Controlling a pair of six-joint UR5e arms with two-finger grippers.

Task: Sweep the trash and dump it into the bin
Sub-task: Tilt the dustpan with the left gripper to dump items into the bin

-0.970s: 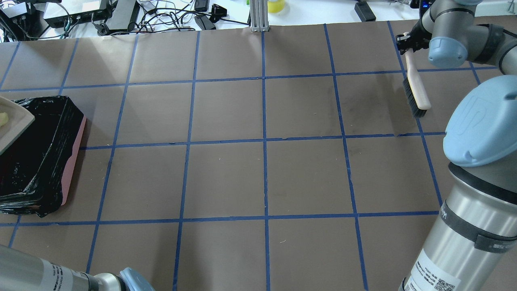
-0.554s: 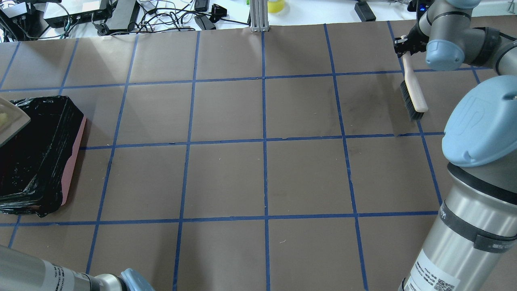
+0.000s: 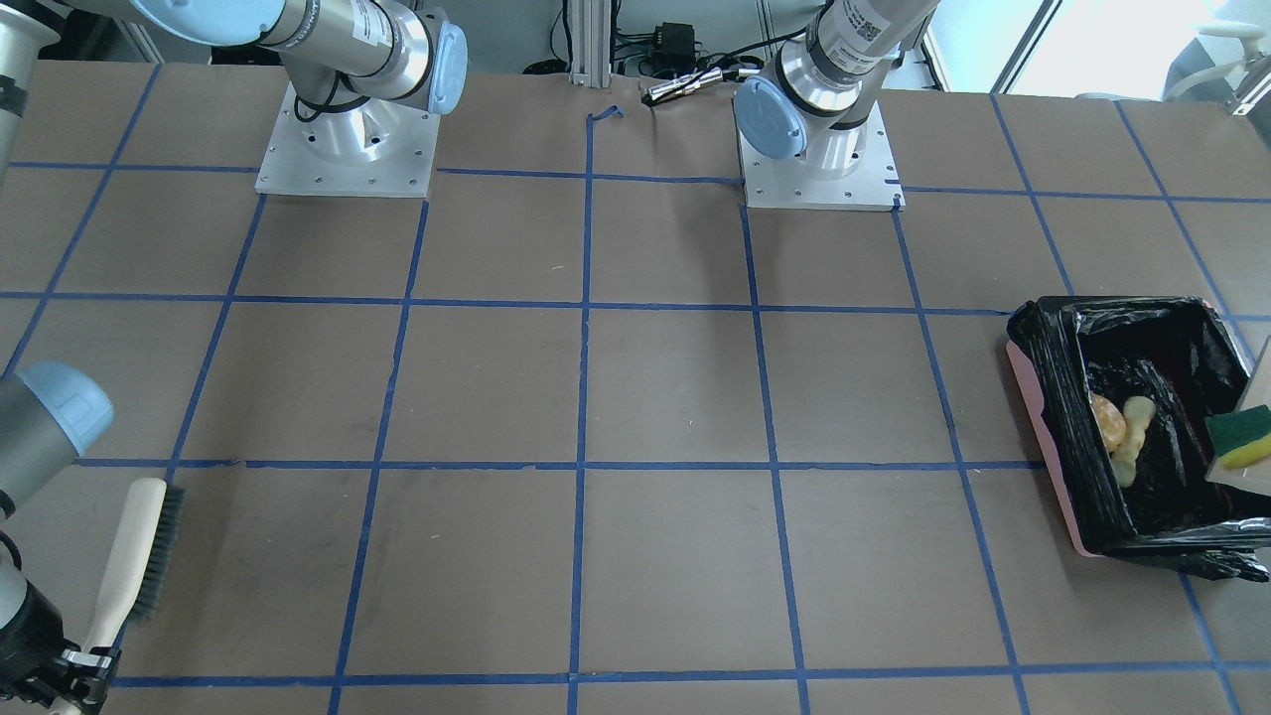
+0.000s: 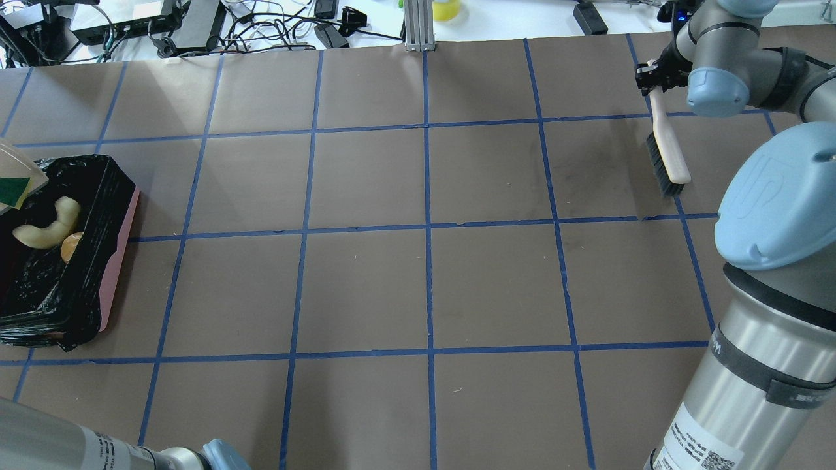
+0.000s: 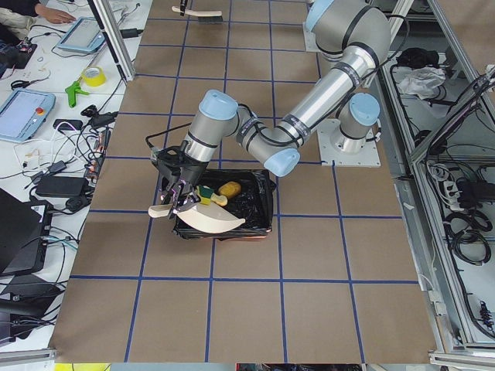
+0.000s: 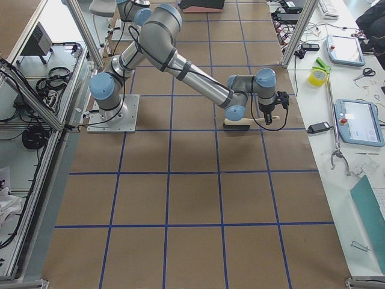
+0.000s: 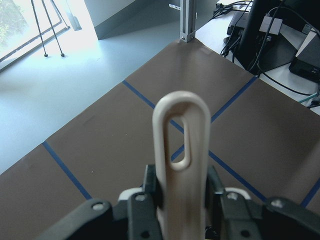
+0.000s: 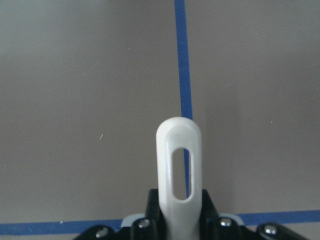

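My left gripper [image 5: 179, 197] is shut on the handle [image 7: 180, 165] of the beige dustpan [image 5: 209, 220], which is tilted over the bin [image 4: 121, 254] at the table's left end. Inside the black-lined bin [image 3: 1043, 343] lie two pieces of the trash, the pale crescent piece [image 4: 49, 225] and the tan lump [image 4: 70, 247]. The green-topped sponge wedge [image 3: 1239, 435] sits at the pan's lip over the bin. At the far right, my right gripper [image 4: 653, 75] is shut on the handle [image 8: 180, 170] of the brush [image 4: 666, 147], bristles near the table.
Brown paper with a blue tape grid [image 4: 428, 228] covers the table. Both arm bases [image 3: 819, 159] stand at the robot's edge. Cables and power boxes [image 4: 196, 26] lie beyond the far edge. A bench with tablets and tools [image 6: 355, 120] runs along the table's far edge.
The dustpan has tipped further over the bin, and the crescent piece and the tan lump now lie inside it. The sponge has come into sight at the pan's lip. The brush has hardly moved.
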